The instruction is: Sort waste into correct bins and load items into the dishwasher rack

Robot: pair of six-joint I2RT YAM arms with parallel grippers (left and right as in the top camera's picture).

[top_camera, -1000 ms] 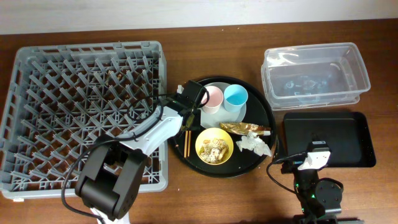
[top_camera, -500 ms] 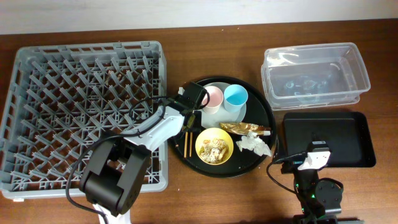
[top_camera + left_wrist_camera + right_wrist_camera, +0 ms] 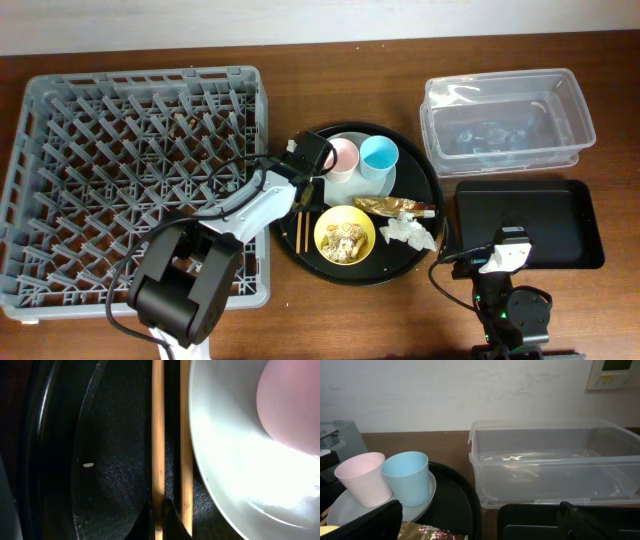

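My left gripper point(image 3: 159, 521) is shut on the left one of the two wooden chopsticks point(image 3: 158, 435), low over the round black tray point(image 3: 428, 180), beside the pale plate point(image 3: 225, 460). From overhead, the left gripper point(image 3: 303, 193) sits at the tray's left edge with the chopsticks point(image 3: 300, 228) running toward me. The pink cup point(image 3: 342, 157) and blue cup point(image 3: 379, 156) stand on the plate. The yellow bowl point(image 3: 345, 236) holds food scraps; the foil wrapper point(image 3: 395, 207) and tissue point(image 3: 410, 232) lie to its right. My right gripper point(image 3: 480, 527) is open and empty.
The grey dishwasher rack point(image 3: 130, 180) fills the left of the table, with the left arm reaching over it. At the right, the clear tub point(image 3: 505, 120) stands behind the shallow black tray point(image 3: 525, 225). The right arm point(image 3: 508, 260) rests at the front edge below that tray.
The left gripper's jaws have closed onto the chopstick after a slight shift of the arm. The right arm has not moved.
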